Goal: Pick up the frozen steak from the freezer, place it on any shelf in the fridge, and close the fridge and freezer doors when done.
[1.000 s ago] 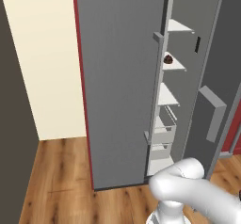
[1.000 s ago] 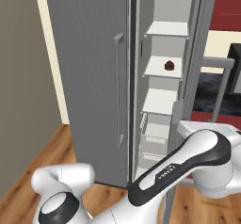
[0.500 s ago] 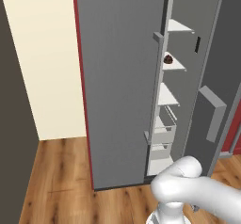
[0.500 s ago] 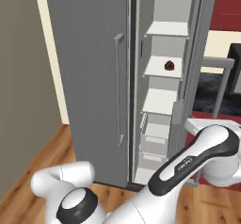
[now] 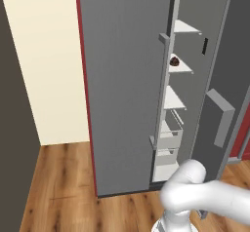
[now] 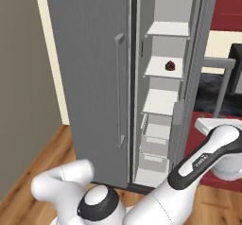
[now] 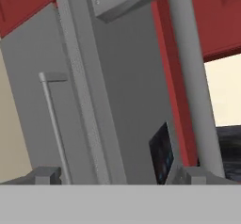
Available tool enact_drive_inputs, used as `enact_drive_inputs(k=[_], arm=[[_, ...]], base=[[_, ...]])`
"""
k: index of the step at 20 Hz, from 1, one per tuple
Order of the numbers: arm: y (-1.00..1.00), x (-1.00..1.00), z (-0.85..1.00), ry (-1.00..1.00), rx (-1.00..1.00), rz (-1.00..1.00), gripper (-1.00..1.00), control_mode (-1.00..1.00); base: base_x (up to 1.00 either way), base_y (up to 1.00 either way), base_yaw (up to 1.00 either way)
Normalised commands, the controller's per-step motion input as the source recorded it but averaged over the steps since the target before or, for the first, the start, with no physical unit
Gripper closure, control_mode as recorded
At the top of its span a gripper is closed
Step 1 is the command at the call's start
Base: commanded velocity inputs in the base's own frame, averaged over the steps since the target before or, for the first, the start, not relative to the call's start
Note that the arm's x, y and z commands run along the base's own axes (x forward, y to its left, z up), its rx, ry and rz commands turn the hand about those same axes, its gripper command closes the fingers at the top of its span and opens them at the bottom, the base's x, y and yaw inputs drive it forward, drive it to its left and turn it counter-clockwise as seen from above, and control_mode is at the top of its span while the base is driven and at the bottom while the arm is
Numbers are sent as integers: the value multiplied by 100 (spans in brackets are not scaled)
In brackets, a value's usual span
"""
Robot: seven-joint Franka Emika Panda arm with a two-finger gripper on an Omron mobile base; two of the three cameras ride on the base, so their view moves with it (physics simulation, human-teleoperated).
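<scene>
Grey finger tips of the tool (image 7: 117,176) stood wide apart at the bottom of the hand view, so it was open and, as far as I could judge, gripping nothing. Just beyond the tool rose the outer face of the open freezer door (image 7: 136,96), with its thick bar handle (image 7: 188,77) running up on one side of the tool and the dark dispenser recess (image 7: 162,157) low beside it. The door's pale edge (image 7: 82,100) ran up on the other side. Past that edge stood the closed fridge door (image 7: 28,110) with its thin handle (image 7: 54,124).

That put the tool on the outside of the freezer door, with the door panel between it and the freezer (image 6: 163,101). To reach inside, it would probably have to come round the door's free edge, toward the fridge side, and then go inward and upward.

Farther off, the freezer shelves (image 5: 173,99) stood in view above two drawers (image 6: 153,146). The one thing showing on them was a dark red roundish lump (image 6: 170,66) on the second shelf from the top, well above the tool. No pale pink flat steak could be made out on any shelf, so I could not tell where in the freezer it lay or which way it ran.
</scene>
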Motion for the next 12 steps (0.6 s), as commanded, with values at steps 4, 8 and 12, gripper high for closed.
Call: enact_drive_inputs(k=[4,8,12], arm=[[-61,36,-6,0,0,17,-100,-100],[-47,29,-8,0,0,13,-100,-100],[-34,30,-10,0,0,9,-100,-100]], base=[[0,0,0],[0,0,0],[0,0,0]])
